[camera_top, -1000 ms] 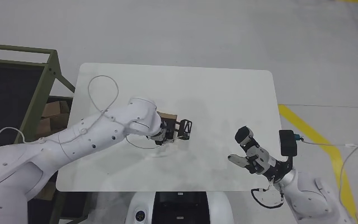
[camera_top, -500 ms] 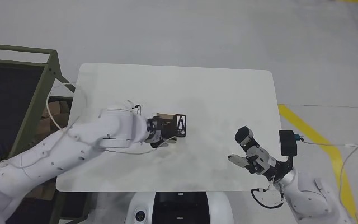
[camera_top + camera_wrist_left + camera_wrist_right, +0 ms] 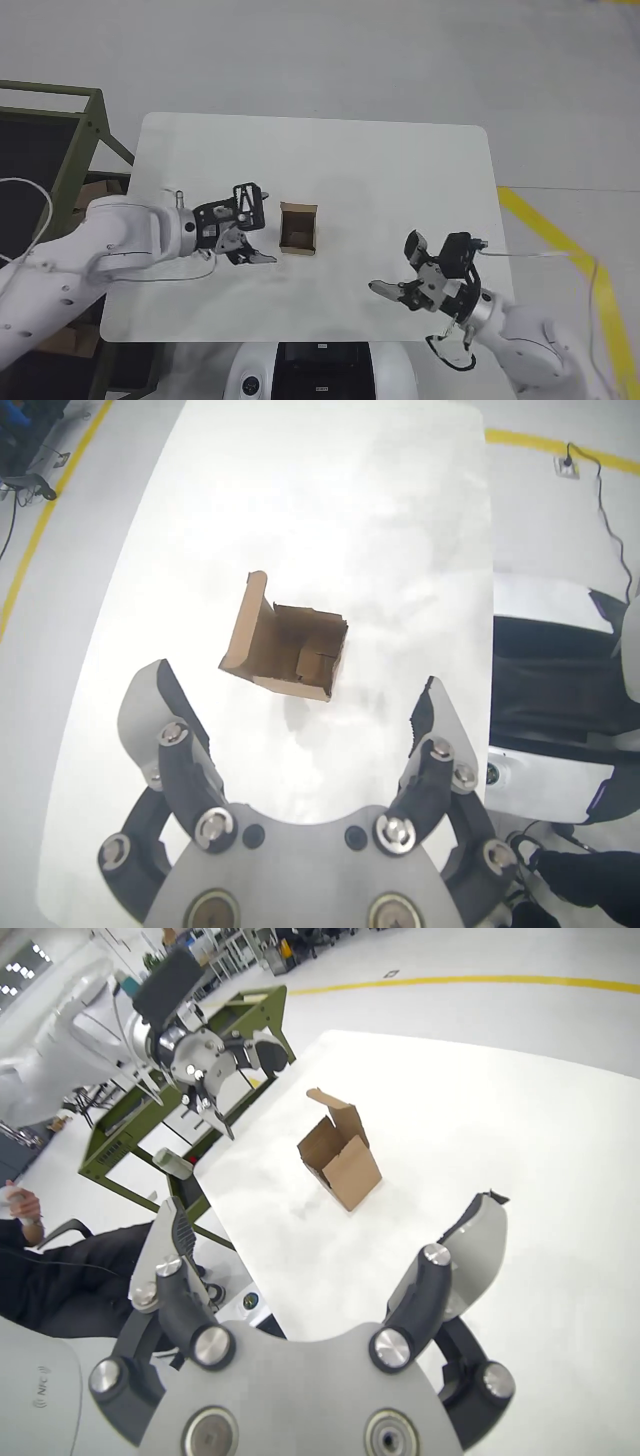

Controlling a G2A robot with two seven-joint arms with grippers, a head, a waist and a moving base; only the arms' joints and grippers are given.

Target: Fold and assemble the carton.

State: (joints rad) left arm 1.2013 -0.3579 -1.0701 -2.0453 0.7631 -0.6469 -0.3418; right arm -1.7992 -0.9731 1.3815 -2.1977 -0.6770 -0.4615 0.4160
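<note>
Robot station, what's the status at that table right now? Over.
Left gripper and right gripper: jaws open, both off the carton. Carton upright on the table, top open, lid flap up. Nothing in the way.

- carton [image 3: 298, 228]: plain brown cardboard, darker inside
- table [image 3: 400, 165]: white, no pattern
- left gripper [image 3: 260, 224] and right gripper [image 3: 395, 264]: silver-grey metal with black pads and links
- rack frame [image 3: 90, 130]: olive green
- floor [image 3: 300, 50]: pale grey, crossed by a yellow line [image 3: 540, 225]

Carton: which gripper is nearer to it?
Left. The left gripper sits open just beside the carton, not touching; the right gripper, also open, is farther off on its other side.
</note>
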